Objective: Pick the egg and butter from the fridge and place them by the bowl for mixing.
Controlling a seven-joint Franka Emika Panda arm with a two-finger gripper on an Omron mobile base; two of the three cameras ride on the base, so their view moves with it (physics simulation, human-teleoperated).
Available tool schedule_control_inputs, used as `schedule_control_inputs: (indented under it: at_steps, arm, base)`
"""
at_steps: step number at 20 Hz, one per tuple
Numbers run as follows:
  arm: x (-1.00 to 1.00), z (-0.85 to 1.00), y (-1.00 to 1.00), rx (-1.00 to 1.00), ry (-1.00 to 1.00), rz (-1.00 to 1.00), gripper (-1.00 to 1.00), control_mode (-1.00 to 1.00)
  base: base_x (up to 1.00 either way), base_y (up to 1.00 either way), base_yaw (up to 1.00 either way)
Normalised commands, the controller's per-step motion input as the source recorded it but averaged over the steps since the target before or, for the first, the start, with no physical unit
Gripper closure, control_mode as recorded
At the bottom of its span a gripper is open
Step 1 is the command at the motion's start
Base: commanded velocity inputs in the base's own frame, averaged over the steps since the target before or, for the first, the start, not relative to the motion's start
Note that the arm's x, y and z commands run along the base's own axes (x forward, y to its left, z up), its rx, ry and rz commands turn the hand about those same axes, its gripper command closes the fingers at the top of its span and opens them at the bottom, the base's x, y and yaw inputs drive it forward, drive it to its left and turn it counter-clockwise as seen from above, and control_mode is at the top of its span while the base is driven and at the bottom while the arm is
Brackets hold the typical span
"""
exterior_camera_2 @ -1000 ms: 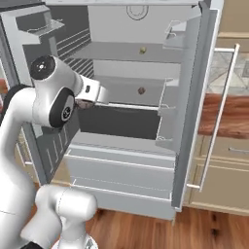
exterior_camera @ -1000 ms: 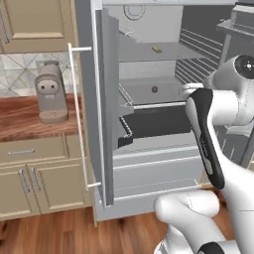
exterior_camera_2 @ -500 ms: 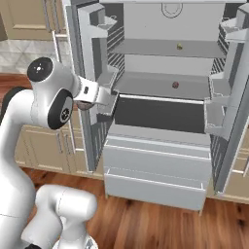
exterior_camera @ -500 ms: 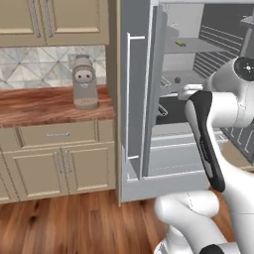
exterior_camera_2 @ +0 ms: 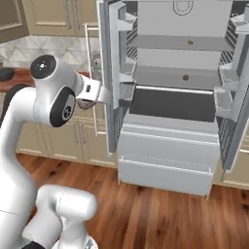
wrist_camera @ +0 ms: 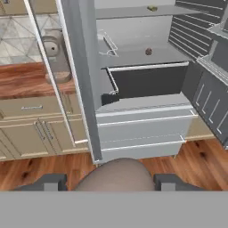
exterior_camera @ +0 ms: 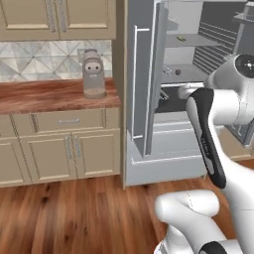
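Note:
My gripper (wrist_camera: 110, 181) is shut on the egg (wrist_camera: 116, 174), a brownish-grey rounded ball that bulges between the two dark fingertips (wrist_camera: 49, 181). In the right base view the gripper (exterior_camera_2: 89, 100) hangs in front of the fridge's open left door. The fridge (exterior_camera_2: 165, 146) stands open, grey inside. The butter (wrist_camera: 152, 8), a small yellow-green lump, lies on the upper shelf, also seen as butter (exterior_camera_2: 190, 42) and butter (exterior_camera: 181, 38). A dark round shape at the counter's far left looks like the bowl (exterior_camera_2: 6, 74).
A small dark reddish ball (exterior_camera_2: 185, 77) rests on the middle fridge shelf. A grey countertop appliance (exterior_camera: 93, 74) stands on the wooden counter (exterior_camera: 44, 96) left of the fridge. Tan cabinets run below and above. The two open fridge doors (exterior_camera_2: 111, 82) jut out on either side.
The whole picture has shifted: the base has driven left, so the fridge has slid right and more counter shows. The gripper keeps its hold on the egg.

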Motion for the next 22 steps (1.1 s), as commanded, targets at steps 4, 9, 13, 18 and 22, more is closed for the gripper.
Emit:
schedule_control_inputs:
  at_steps: [4,9,13,18,22]
  arm:
    - [0.00,0.00,0.00,0.00,0.00,0.00,1.00,1.00]
    - [0.00,0.00,0.00,0.00,0.00,0.00,1.00,1.00]
    - [0.00,0.00,0.00,0.00,0.00,0.00,1.00,1.00]
    - [0.00,0.00,0.00,0.00,0.00,0.00,1.00,1.00]
    - [0.00,0.00,0.00,0.00,0.00,0.00,1.00,1.00]
  base:
    - [-0.20,1.00,0.00]
    - [0.25,1.00,0.05]
    - [0.50,1.00,0.11]
    - [0.53,1.00,0.09]
    - [0.51,1.00,0.07]
